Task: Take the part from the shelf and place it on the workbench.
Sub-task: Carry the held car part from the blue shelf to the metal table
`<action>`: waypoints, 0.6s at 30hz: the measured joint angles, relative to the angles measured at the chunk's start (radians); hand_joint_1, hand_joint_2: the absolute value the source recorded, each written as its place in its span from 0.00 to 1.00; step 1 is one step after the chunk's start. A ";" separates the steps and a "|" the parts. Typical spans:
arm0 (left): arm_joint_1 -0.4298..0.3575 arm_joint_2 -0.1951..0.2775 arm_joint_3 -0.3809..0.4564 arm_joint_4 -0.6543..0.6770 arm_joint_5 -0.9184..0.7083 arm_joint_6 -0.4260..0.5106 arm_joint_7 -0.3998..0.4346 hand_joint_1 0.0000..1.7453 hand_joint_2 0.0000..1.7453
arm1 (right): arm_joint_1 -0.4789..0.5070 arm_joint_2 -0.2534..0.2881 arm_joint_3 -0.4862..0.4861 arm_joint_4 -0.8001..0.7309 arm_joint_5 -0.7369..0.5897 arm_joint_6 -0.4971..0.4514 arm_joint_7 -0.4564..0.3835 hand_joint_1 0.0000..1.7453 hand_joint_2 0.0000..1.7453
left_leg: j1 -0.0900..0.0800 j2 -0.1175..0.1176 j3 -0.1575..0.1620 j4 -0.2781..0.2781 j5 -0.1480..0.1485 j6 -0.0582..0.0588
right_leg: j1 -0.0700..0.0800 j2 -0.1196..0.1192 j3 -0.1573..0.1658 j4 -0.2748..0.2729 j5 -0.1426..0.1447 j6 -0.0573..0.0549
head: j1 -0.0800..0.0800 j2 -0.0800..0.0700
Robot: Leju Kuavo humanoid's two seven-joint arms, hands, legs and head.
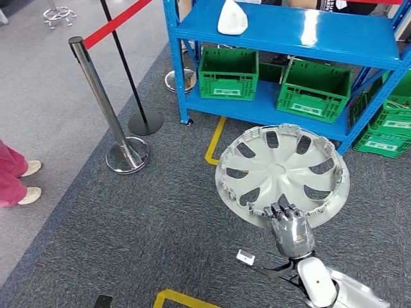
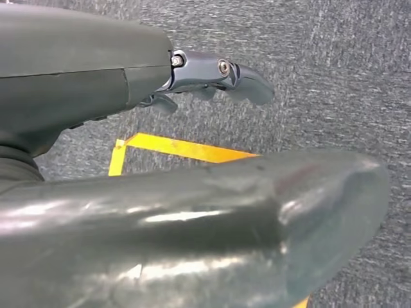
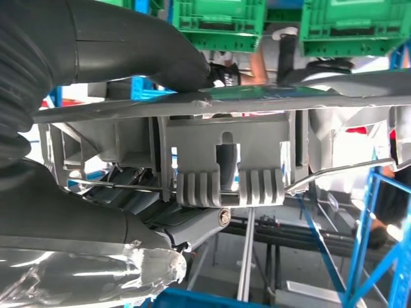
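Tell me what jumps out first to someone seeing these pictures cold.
The round silver plastic wheel cover, held by its near rim in the right robot hand above grey carpet. Behind it, the blue metal shelf rack with green plastic crates on its lower level. To the left, a chrome stanchion post with red belt.

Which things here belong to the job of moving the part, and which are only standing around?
Belong to the job:
- silver wheel cover, the part, off the shelf
- right hand, holding its rim
- blue shelf

Only standing around:
- green crates
- white object on the shelf
- barrier post with red belt
- yellow floor tape
- a person's feet
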 joint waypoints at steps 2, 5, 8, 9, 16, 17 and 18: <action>0.000 -0.001 0.000 0.000 -0.001 0.000 0.002 0.00 0.00 | -0.004 -0.007 0.001 -0.003 0.000 0.000 0.000 1.00 1.00 | 0.004 0.010 -0.047 0.099 -0.030 -0.004 | 0.001 -0.017 -0.001 0.000 0.000 -0.001 | 0.000 0.000; 0.000 -0.001 0.001 0.000 -0.001 0.000 0.003 0.00 0.00 | -0.009 -0.018 0.001 -0.014 0.000 0.000 0.000 1.00 1.00 | 0.005 0.023 0.015 -0.010 0.043 0.001 | 0.001 -0.039 -0.001 0.000 0.001 0.001 | 0.000 0.000; -0.003 0.000 0.001 0.000 -0.004 0.000 0.004 0.00 0.00 | -0.019 -0.033 0.000 -0.033 0.000 0.001 -0.001 1.00 1.00 | -0.002 0.056 0.098 -0.170 0.089 0.016 | 0.008 -0.055 -0.004 0.002 0.001 0.014 | 0.001 0.000; -0.004 0.000 0.001 0.000 -0.005 0.000 0.005 0.00 0.00 | -0.021 -0.038 0.000 -0.040 0.000 0.001 -0.002 1.00 1.00 | -0.005 0.056 0.100 -0.182 0.087 0.020 | 0.010 -0.061 -0.004 0.001 0.002 0.020 | 0.002 0.000; -0.002 0.000 0.003 0.000 -0.009 -0.001 0.006 0.00 0.00 | -0.018 -0.071 -0.023 -0.088 0.001 0.009 -0.035 1.00 1.00 | -0.001 0.014 0.098 -0.193 0.098 0.053 | 0.008 -0.011 -0.112 0.236 -0.123 0.041 | 0.007 0.000; -0.002 -0.001 0.003 0.000 -0.009 -0.002 0.006 0.00 0.00 | -0.016 -0.073 -0.027 -0.092 0.001 0.009 -0.040 1.00 1.00 | -0.002 0.007 0.099 -0.193 0.098 0.054 | 0.009 -0.009 -0.133 0.278 -0.133 0.042 | 0.007 0.000; -0.002 -0.001 0.004 0.000 -0.009 -0.002 0.006 0.00 0.00 | -0.012 -0.076 -0.032 -0.096 0.000 0.009 -0.050 1.00 1.00 | -0.001 0.000 0.100 -0.192 0.098 0.054 | 0.009 -0.008 -0.136 0.283 -0.124 0.042 | 0.007 0.000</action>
